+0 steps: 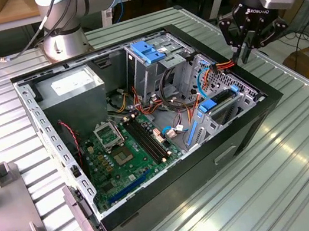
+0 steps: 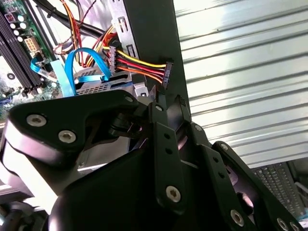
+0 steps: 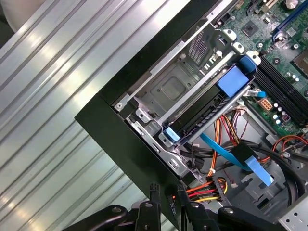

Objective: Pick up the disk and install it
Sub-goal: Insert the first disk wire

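The disk (image 1: 225,110) stands on edge in the drive bay at the front corner of the open computer case (image 1: 247,129), with its blue carrier rail along one side. In the first wrist view the disk (image 3: 204,115) shows edge-on in the bay's slot, under a light-blue latch block (image 3: 236,79). My gripper (image 1: 244,55) hangs over the case rim on the exterior view's right, above and behind the bay. Its fingers are part open beside a black power connector (image 2: 166,74) with yellow, red and orange wires. The fingertips (image 3: 154,190) sit just over the black rim.
The motherboard (image 1: 130,146), a grey power supply box (image 1: 72,88) and a blue-topped drive cage (image 1: 149,50) fill the case. A blue flat cable (image 3: 231,154) loops near the bay. Grey fixtures (image 1: 12,206) stand on the ribbed metal table (image 1: 308,172) at the exterior view's left.
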Tool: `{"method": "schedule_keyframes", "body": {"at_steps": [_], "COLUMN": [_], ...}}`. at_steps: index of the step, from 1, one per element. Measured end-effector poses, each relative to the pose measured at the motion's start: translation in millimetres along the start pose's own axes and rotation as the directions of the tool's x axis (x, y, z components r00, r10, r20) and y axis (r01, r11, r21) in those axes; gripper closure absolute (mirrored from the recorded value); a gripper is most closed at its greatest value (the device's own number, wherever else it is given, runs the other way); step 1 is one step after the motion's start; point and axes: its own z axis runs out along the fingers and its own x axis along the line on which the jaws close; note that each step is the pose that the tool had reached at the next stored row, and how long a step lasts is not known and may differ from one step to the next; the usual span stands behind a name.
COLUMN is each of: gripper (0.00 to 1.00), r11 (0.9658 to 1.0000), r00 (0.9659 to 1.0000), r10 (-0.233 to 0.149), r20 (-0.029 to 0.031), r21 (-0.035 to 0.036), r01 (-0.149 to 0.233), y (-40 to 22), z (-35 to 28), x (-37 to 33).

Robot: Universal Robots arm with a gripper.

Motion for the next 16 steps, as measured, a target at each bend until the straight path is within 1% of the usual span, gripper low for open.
{"method": "schedule_keyframes", "body": {"at_steps": [4,9,10,11,12,13,16], "gripper": [0.73,0.73,0.72,0.66,0.66,0.60,0.60], "r11": [0.9994,0.9989,0.9989,0.9988,0.9988,0.9986,0.9980], "r00": [0.9994,0.9989,0.9989,0.9988,0.9988,0.9986,0.9980], "r10": [-0.035,-0.046,-0.047,-0.049,-0.050,-0.053,-0.063], "r20": [-0.0002,-0.0002,-0.0003,-0.0004,-0.0004,-0.0003,-0.0005], "r21": [0.0029,0.0039,0.0039,0.0039,0.0040,0.0044,0.0051], "r01": [0.035,0.046,0.047,0.049,0.050,0.053,0.063], "y": [-3.6,-5.1,-5.1,-5.1,-5.2,-5.4,-5.5], "z": [0.8,1.4,1.4,1.4,1.4,1.7,2.3], "x": [-3.4,-4.7,-4.7,-4.8,-4.8,-5.0,-5.2]}}
